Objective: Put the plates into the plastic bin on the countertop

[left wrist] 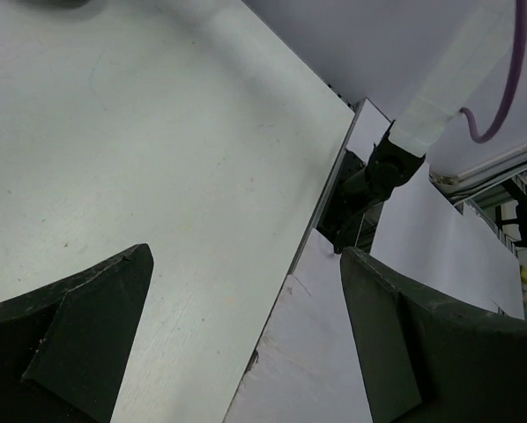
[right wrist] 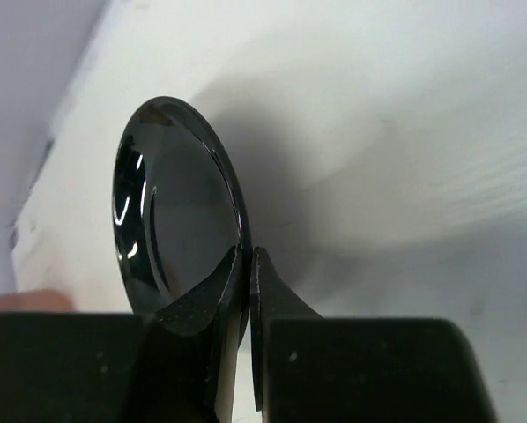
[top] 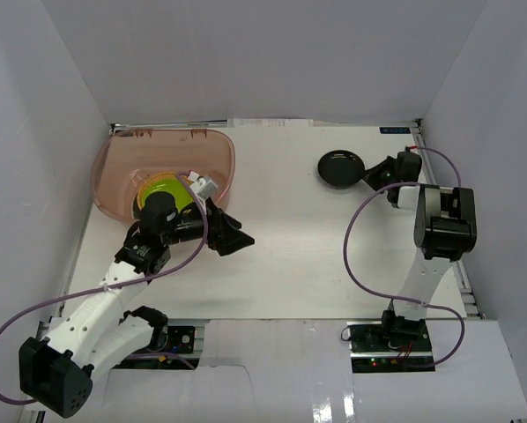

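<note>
The left arm [top: 105, 304] reaches from its base at the near left up and to the right, forearm slanting over the bench, and its gripper [top: 228, 232] points right with the jaws spread wide and nothing between them. The right arm [top: 431, 264] rises from its base, bends at the top and reaches left; its gripper [right wrist: 248, 257] is pinched tight on the rim of a black plate [right wrist: 171, 220]

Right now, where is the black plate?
In the top view, the black plate is at the far right of the countertop, its rim clamped in the right hand.
</note>
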`<control>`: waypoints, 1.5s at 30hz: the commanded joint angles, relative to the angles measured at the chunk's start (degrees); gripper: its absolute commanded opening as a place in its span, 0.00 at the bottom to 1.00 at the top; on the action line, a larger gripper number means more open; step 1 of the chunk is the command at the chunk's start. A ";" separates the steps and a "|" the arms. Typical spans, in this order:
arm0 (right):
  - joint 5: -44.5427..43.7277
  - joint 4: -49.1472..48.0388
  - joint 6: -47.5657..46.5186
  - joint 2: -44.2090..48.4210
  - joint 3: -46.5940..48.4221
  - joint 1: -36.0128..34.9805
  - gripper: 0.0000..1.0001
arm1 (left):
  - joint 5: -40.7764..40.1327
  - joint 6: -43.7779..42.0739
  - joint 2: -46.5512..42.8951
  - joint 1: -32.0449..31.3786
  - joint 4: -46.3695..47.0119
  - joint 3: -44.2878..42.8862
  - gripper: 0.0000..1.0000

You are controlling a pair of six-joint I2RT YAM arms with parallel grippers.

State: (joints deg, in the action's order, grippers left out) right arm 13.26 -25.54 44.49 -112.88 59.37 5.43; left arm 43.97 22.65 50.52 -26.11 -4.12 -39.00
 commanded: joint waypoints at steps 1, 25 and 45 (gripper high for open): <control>7.64 -6.48 -0.45 11.79 3.53 -3.39 0.08 | -4.40 0.02 -2.79 -0.35 2.36 -1.68 0.98; -6.38 26.93 -15.04 -15.60 62.77 -52.01 0.08 | -65.32 -6.39 -21.78 -0.26 -3.44 -3.63 0.98; -12.29 23.34 -12.05 -23.19 69.75 -56.41 0.82 | -67.87 -5.69 -19.24 0.44 -4.23 -3.36 0.98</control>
State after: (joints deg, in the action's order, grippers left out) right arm 1.93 1.91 34.04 -141.69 126.89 -50.87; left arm -21.67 17.26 30.81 -26.09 -7.77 -42.61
